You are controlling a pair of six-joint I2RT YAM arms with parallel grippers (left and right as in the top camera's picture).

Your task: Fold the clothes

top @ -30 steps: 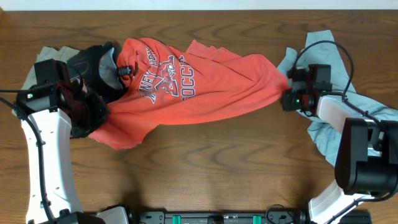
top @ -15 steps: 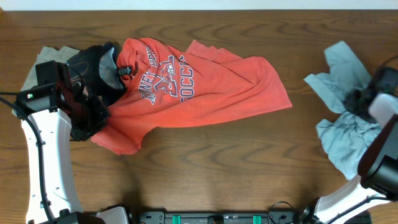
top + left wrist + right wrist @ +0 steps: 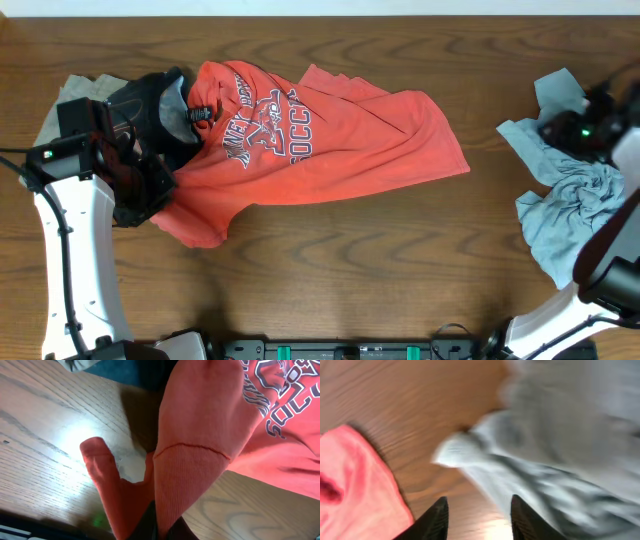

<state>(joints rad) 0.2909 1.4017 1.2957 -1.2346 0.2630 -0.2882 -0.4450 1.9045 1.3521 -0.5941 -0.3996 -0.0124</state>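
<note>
While the orange shirt (image 3: 320,140) lay spread across the middle of the table (image 3: 350,280), you had its lower-left corner pinched in your left gripper (image 3: 162,527).
Your right gripper (image 3: 479,517) hung with fingers parted and nothing between them, over the edge of the grey cloth (image 3: 565,205) crumpled at the right; a dark garment (image 3: 160,105) touched the shirt's left end.

Left gripper (image 3: 163,524) near the left edge, jaws clamped on orange shirt (image 3: 200,435). Right gripper (image 3: 477,503) at right edge, fingers spread, holding nothing.
</note>
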